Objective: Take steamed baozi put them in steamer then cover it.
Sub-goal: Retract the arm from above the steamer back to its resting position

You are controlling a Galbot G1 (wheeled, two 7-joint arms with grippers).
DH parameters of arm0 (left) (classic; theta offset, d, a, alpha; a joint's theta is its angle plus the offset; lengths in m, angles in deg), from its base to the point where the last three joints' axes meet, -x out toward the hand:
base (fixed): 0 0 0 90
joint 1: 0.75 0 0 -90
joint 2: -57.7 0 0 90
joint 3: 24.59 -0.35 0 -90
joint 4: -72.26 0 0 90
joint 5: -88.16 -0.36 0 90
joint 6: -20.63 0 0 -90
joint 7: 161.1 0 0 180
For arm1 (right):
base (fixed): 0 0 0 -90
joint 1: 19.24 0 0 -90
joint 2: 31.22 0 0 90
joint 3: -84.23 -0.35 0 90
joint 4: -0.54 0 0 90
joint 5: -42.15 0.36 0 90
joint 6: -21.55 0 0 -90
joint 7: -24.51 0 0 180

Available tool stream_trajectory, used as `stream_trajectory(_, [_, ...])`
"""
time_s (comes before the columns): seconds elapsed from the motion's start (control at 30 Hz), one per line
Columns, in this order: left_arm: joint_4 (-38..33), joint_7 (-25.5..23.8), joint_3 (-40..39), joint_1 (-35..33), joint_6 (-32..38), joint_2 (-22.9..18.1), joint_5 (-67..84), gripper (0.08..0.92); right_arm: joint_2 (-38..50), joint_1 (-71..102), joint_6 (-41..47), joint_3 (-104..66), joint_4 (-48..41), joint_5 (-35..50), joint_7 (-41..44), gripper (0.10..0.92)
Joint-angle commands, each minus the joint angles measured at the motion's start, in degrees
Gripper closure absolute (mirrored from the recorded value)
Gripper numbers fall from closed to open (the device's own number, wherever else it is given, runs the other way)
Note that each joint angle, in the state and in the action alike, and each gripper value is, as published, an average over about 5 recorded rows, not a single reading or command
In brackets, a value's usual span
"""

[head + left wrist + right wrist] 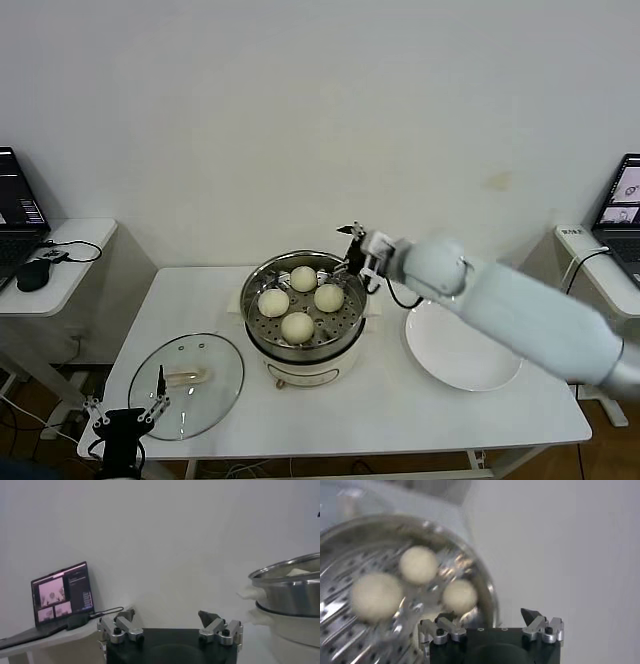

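Observation:
Several cream-white baozi [303, 278] lie on the perforated tray inside the steel steamer [305, 350] at the table's middle. My right gripper [350, 250] hangs open and empty just over the steamer's back right rim. In the right wrist view this gripper [487, 614] stands above the rim [489, 597], with three baozi [419, 565] below it. The glass cover [187, 385] with its cream handle lies flat on the table to the left front. Beside the cover's near edge my left gripper [125, 398] waits open. In the left wrist view the left gripper [167, 614] holds nothing, and the steamer [290, 587] stands off to one side.
A white plate [460, 350] lies right of the steamer, under my right arm. A side table at the left carries a laptop [15, 205] and a mouse [33, 275]. Another laptop [625, 200] stands at the right edge.

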Motion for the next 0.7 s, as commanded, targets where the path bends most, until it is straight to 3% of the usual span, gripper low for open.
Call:
stream_trajectory(0.03, [0.5,0.0,-0.7,0.1,-0.5,-0.1,-0.3,0.177,-6.0,47.3,-27.3,-45.3,4.7,-16.2,-6.7,0.203])
stream_trajectory(0.2, [1.7,0.6,-1.7,1.0,-3.4,-0.5,-1.0,0.177,-18.0,60.7,-34.9,-59.3,4.8,-19.6,-3.3,0.203])
stream_trajectory(0.4, [2.7,3.1,-3.5,1.6,-10.7,0.2,-5.4,0.177,-26.4,72.3,-38.9,-68.8,8.0,-18.5,-1.3,0.203])
stream_trajectory(0.7, [7.0,3.6,-0.3,2.8,-7.7,3.8,-26.3,0.177,-32.1,81.7,-38.0,-75.5,11.4,-21.9,-0.5,0.203])
